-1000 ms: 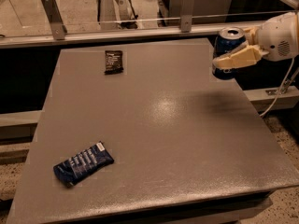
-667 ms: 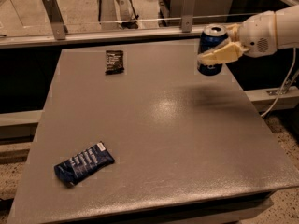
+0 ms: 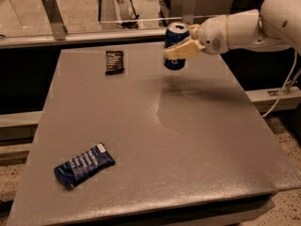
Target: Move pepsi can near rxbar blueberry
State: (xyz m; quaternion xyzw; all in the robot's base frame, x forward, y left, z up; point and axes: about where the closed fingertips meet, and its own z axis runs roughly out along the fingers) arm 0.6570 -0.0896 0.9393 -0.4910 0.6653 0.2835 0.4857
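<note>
gripper [image 3: 176,50]: clamped on can [image 3: 176,32], above table [image 3: 197,135] far right | blue bar [image 3: 83,165]: near left | black bar [image 3: 114,62]: far

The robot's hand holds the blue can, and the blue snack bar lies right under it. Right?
Not quite. The hand does hold the pepsi can, but the camera view shows the blue snack bar far from it, near the front left corner of the table.

Grey tabletop [image 3: 188,140] looks matt, slightly grainy. At 1 o'clock the smooth cream plastic gripper [image 3: 178,47] clamps a dark blue metal pepsi can [image 3: 175,35], shiny silver top. Blue rectangular bar wrapper [image 3: 83,165] at 7 o'clock: glossy crinkly plastic.
</note>
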